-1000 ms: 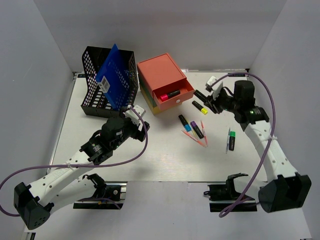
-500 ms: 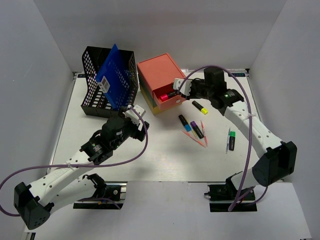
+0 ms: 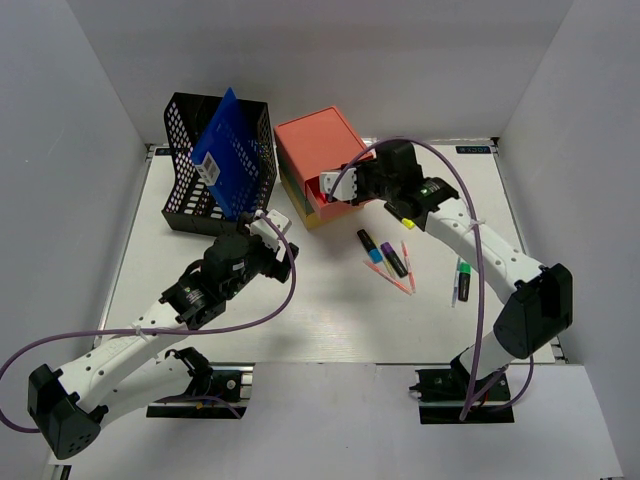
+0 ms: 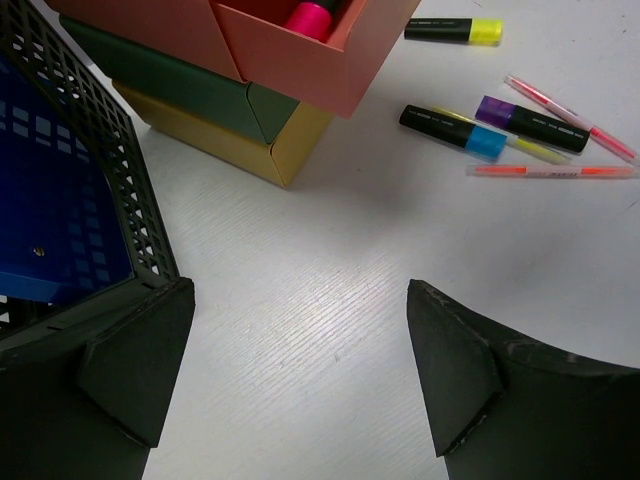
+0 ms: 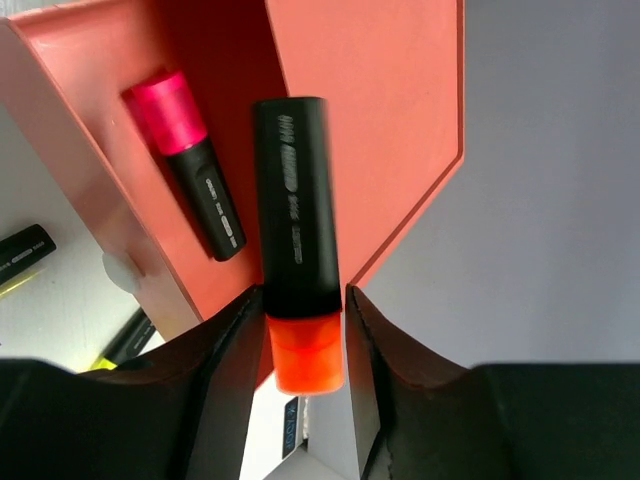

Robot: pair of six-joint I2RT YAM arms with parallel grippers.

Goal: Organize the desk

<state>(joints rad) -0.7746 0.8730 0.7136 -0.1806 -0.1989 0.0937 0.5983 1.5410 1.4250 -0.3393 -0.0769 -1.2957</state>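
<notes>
The white desk (image 3: 330, 320) carries a coral-topped drawer box (image 3: 312, 138) with its top drawer (image 5: 400, 110) pulled out. My right gripper (image 3: 347, 186) hangs over that drawer, shut on an orange-capped black highlighter (image 5: 296, 262) by its cap end, with the body pointing into the drawer. A pink-capped highlighter (image 5: 188, 170) lies inside the drawer. My left gripper (image 4: 300, 300) stands open and empty over bare desk beside the box's front corner (image 4: 285, 150); in the top view the left gripper (image 3: 276, 226) is near the file holder.
Loose on the desk lie a yellow highlighter (image 4: 455, 31), a blue one (image 3: 370, 245), a purple one (image 3: 393, 259), thin pink pens (image 3: 392, 277) and a green marker (image 3: 464, 282). A black mesh file holder (image 3: 190, 170) with a blue folder (image 3: 232, 150) stands at the back left.
My right arm swung left from the desk's right side to over the open drawer, carrying the orange highlighter. The left arm stayed put.
</notes>
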